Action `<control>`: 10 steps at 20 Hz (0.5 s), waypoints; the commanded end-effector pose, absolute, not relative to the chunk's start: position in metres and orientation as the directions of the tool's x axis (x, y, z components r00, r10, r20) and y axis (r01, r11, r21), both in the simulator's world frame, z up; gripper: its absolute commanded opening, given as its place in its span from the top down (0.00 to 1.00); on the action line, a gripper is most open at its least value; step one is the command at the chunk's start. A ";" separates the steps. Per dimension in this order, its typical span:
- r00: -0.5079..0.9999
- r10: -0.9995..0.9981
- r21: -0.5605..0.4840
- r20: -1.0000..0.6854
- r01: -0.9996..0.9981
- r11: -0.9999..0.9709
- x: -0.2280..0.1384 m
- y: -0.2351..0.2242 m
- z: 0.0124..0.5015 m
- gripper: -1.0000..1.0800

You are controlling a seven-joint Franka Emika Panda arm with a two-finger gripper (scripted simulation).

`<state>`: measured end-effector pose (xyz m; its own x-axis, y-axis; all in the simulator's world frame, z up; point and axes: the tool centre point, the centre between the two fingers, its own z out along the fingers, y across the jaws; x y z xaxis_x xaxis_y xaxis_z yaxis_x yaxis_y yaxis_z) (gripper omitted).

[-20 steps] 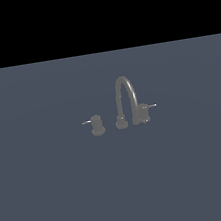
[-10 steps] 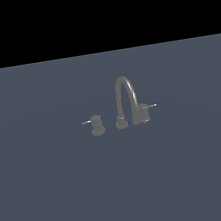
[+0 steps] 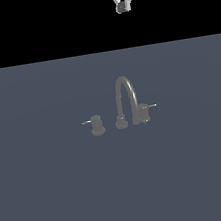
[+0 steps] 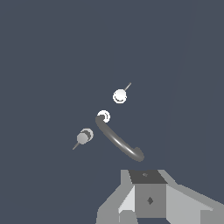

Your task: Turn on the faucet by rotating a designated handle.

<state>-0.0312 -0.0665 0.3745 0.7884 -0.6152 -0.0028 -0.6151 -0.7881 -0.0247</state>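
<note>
Gripper [image 3: 122, 7] hangs high above the dull-grey metal gooseneck faucet [image 3: 125, 100], holding nothing; jaw spacing I cannot tell; short grey cylindrical handle [image 3: 144, 113] stands at the exterior view's right; probably rigid, slick; push its thin lever

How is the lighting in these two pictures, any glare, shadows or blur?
Exterior view: flat, dim light, the faucet low in contrast against the floor, no clear shadows; black band above. Wrist view: sharp, with bright white glare on the knob tops and a highlight along the spout.
</note>
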 end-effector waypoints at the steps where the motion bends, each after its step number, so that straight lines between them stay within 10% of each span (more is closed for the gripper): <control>1: 0.751 -0.660 -0.022 -0.003 -0.660 -0.751 -0.014 -0.073 0.356 1.00; 10: 0.602 -0.798 -0.012 -0.002 -0.798 -0.602 0.037 -0.099 0.278 1.00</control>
